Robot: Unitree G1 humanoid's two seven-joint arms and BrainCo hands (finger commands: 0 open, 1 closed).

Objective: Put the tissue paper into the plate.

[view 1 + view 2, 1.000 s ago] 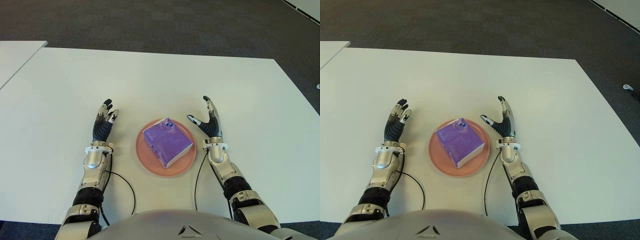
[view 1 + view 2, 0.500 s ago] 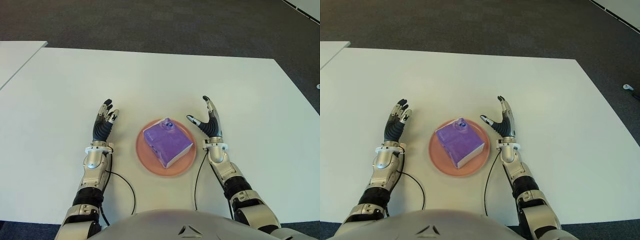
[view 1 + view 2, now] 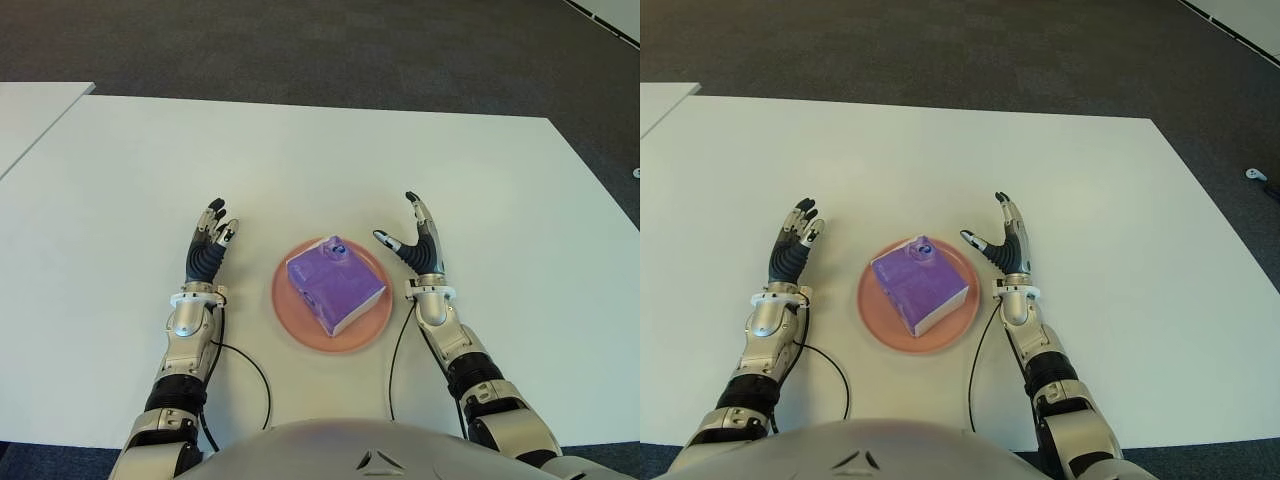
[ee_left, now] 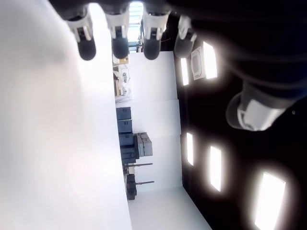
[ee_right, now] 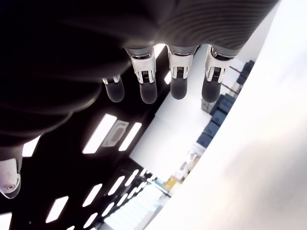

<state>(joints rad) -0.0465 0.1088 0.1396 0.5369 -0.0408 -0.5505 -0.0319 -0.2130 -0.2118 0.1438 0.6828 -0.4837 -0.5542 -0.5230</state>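
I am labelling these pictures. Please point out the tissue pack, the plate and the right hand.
tissue pack (image 3: 335,288), left eye view, middle of its purple top face
plate (image 3: 290,322), left eye view, bare pink rim on the robot's left side
right hand (image 3: 1008,250), right eye view, the palm

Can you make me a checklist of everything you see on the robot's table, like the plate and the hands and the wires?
Surface: white table, bare apart from the job's things.
Job's things: purple tissue paper pack lies in the pink plate, near the table's front edge.
Clutter: nothing seen.
Hands: left hand shows left of the plate, fingers spread, holding nothing; right hand shows right of the plate, fingers spread, holding nothing.
Cables: a black cable runs from each forearm across the table toward the robot's body.
Surroundings: dark carpet floor beyond the table; the corner of another white table at far left.
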